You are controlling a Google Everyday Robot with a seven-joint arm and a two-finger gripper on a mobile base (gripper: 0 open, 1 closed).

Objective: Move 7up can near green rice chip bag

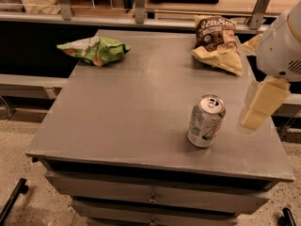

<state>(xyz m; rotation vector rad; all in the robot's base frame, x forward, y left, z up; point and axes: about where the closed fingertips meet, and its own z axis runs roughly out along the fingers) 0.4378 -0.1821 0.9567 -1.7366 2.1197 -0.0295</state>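
Note:
The 7up can (206,121), silver-white with green and red marks and a pull-tab top, stands upright on the grey table (131,107), right of centre and towards the front. The green rice chip bag (95,49) lies at the table's far left corner, well apart from the can. My gripper (260,106), cream-coloured, hangs from the white arm (282,41) at the right edge of the view. It is just right of the can, apart from it, and holds nothing that I can see.
A brown and tan chip bag (215,41) with white lettering lies at the far right of the table. Drawers (150,199) run below the table's front edge. A counter with metal posts (139,4) stands behind the table.

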